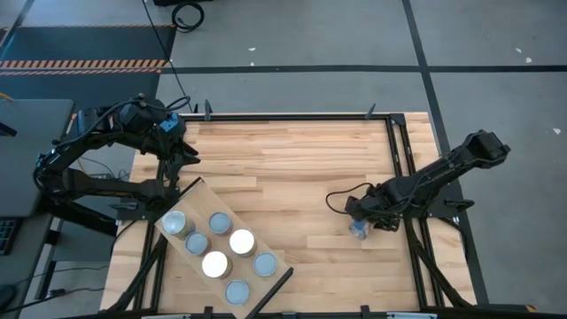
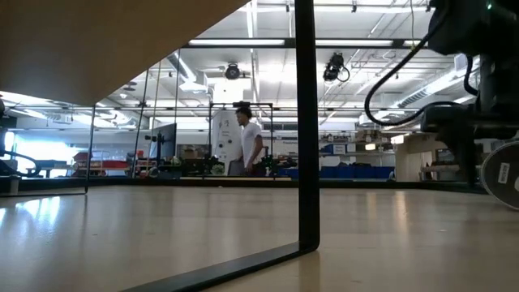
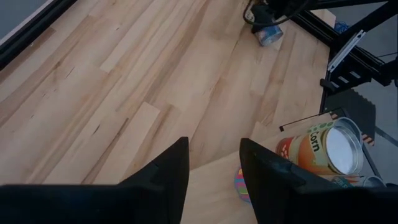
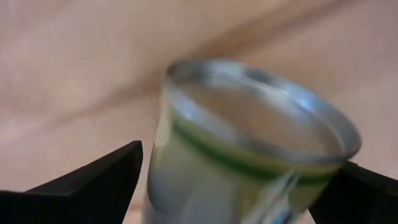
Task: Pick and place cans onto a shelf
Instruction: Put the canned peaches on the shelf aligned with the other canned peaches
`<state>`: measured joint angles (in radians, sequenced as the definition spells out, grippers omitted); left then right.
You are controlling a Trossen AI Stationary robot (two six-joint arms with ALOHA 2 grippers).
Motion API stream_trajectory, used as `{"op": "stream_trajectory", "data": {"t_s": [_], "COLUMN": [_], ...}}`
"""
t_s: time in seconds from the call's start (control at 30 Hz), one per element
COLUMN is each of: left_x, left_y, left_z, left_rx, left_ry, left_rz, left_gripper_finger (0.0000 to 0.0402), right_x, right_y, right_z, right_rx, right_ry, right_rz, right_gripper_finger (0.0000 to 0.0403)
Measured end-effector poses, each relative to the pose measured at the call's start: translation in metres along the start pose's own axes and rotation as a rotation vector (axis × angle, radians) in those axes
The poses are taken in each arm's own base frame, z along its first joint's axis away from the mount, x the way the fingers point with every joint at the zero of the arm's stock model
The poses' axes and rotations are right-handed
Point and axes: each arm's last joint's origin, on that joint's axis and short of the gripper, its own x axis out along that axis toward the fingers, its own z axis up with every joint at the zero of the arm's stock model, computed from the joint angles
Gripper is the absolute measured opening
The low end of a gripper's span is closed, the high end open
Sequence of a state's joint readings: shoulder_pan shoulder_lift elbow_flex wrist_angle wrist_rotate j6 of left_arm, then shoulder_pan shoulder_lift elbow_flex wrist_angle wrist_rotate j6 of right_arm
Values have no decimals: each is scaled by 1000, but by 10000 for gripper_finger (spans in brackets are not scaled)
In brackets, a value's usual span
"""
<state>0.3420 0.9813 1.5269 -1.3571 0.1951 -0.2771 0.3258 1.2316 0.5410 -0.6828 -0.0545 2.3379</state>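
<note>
The shelf [image 1: 190, 199], a pale plank with a dark bar [image 1: 273, 291] at its near end, lies slantwise at the table's near left. Several cans stand on it, two of them white-topped [image 1: 242, 241] [image 1: 215, 263]. One shows an orange corn label in the left wrist view [image 3: 323, 149]. My left gripper [image 1: 182, 158] hovers open and empty over the shelf's far end [image 3: 214, 174]. My right gripper [image 1: 361, 217] is at the table's right, open around a silvery-rimmed can [image 1: 359, 231] [image 4: 249, 143]. My right gripper has the can's side wall [image 4: 163, 168] between its two fingers [image 4: 93, 180], one on either side. The can's rim [image 4: 261, 106] points away from the wrist and the can is tilted. In the low view it [image 2: 503, 174] shows low at the table's level; whether it rests there I cannot tell.
The table is framed by dark rails [image 1: 399, 151]. A black cable [image 1: 341, 197] loops beside my right gripper. Bare wood [image 1: 283, 168] lies between the two arms. In the low view the shelf's underside [image 2: 81, 49] and its dark bar [image 2: 306, 122] stand near, and a person [image 2: 247, 142] is far behind.
</note>
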Motion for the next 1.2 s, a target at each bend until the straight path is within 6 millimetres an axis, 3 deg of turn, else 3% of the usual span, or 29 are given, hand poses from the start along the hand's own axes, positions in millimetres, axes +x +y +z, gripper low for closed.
{"op": "stream_trajectory", "data": {"t_s": [0.37,0.67,0.8,1.03,1.2], "left_x": [0,0,0,-1,-4], "left_y": [0,-1,-2,-4,-7], "left_z": [0,5,9,16,25], "left_rx": [0,-8,-1,63,139], "left_ry": [-1,-58,-97,-168,-267], "left_rz": [0,2,-9,-25,-44], "left_gripper_finger": [149,149,149,149,149], "right_x": [3,3,1,-22,-37], "right_y": [6,8,11,37,67], "right_z": [17,19,17,12,13], "right_rx": [31,-29,-73,-231,-493], "right_ry": [-160,-170,-187,-418,-641], "right_rz": [92,104,138,375,557], "right_gripper_finger": [392,318,317,318,321]}}
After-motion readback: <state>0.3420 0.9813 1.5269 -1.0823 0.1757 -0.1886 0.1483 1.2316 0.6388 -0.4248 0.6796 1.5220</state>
